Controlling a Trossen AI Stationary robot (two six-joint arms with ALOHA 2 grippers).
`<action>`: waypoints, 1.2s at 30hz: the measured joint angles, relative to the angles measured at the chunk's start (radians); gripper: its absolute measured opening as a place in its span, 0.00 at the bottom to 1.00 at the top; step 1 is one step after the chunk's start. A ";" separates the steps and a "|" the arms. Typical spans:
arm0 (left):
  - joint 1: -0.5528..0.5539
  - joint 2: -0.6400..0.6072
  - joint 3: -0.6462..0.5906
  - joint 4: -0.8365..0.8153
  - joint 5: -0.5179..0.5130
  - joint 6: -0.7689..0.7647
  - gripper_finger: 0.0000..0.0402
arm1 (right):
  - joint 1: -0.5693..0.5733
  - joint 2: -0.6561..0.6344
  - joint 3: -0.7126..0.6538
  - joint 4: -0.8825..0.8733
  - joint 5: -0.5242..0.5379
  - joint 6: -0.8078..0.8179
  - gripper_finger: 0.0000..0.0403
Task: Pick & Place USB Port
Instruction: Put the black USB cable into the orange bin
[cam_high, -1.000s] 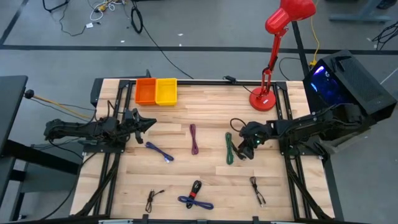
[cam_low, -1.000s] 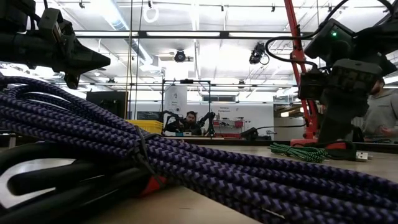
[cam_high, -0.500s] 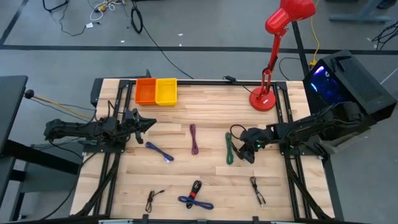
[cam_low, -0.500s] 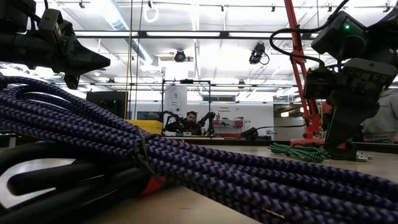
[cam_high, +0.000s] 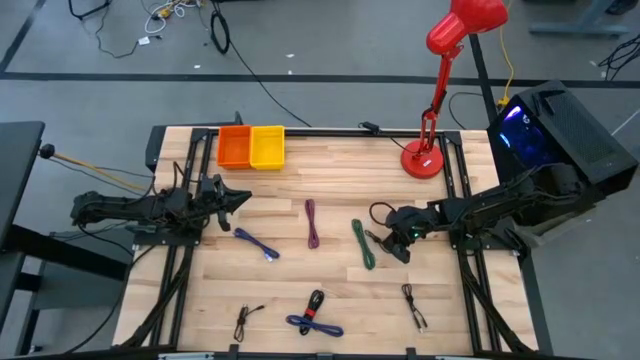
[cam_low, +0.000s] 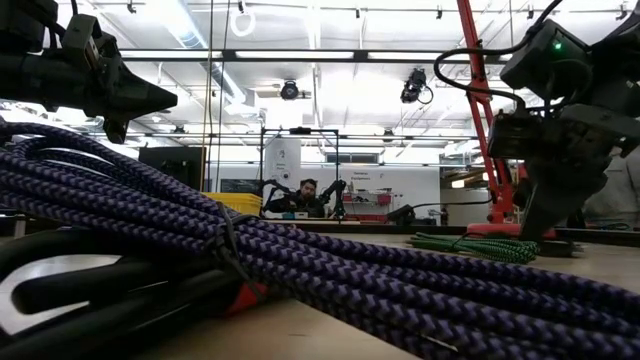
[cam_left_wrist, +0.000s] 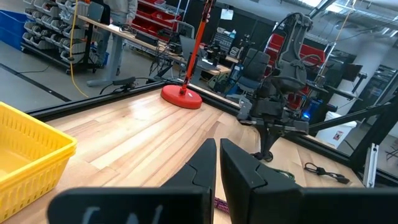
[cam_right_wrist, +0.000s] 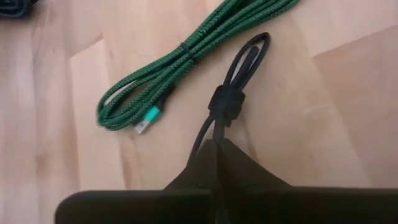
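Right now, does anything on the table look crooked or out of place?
Yes: the green cable lies slanted on the wood while the maroon cable beside it runs straight. The right pincer is shut on a small black cable next to it.

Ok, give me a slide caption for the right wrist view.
Right gripper shut on a bundled black cable, beside a coiled green cable on the wooden table.

Looking like a robotics lab or workshop: wooden counter (cam_high: 330, 290) on a grey concrete floor, red lamp (cam_high: 445, 60) standing near its edge, shelving with red bins (cam_left_wrist: 158, 15), office chairs (cam_left_wrist: 252, 62), ceiling strip lights (cam_low: 330, 55), a person (cam_low: 305, 197) sitting at a far bench.
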 joint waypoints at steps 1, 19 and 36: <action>0.000 0.000 0.000 0.000 0.000 0.000 0.06 | -0.005 0.000 0.000 0.001 0.007 -0.001 0.01; 0.000 0.000 0.000 0.016 0.001 -0.028 0.06 | -0.242 -0.006 0.334 -0.086 0.042 -0.420 0.00; 0.000 0.137 0.000 0.361 0.106 0.021 0.06 | -0.235 0.281 0.645 0.330 -0.113 -0.558 0.00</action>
